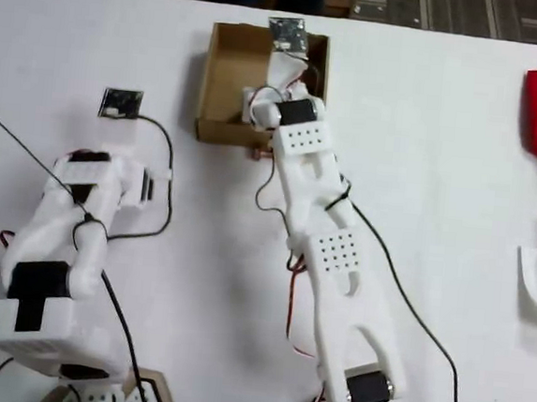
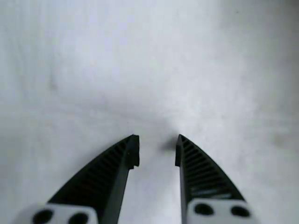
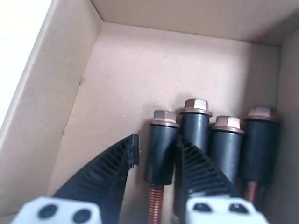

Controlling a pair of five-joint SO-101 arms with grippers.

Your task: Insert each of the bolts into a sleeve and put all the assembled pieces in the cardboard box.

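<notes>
From above, the right arm (image 1: 301, 157) covers much of the box (image 1: 225, 75). Up close, the thread ends of the bolts (image 3: 196, 106) run off the picture's edge, and the right pincer (image 3: 156, 149) hides part of one sleeve (image 3: 195, 128).

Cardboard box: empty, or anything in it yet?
Not empty. Right wrist view shows four sleeved bolts side by side inside the cardboard box.
</notes>
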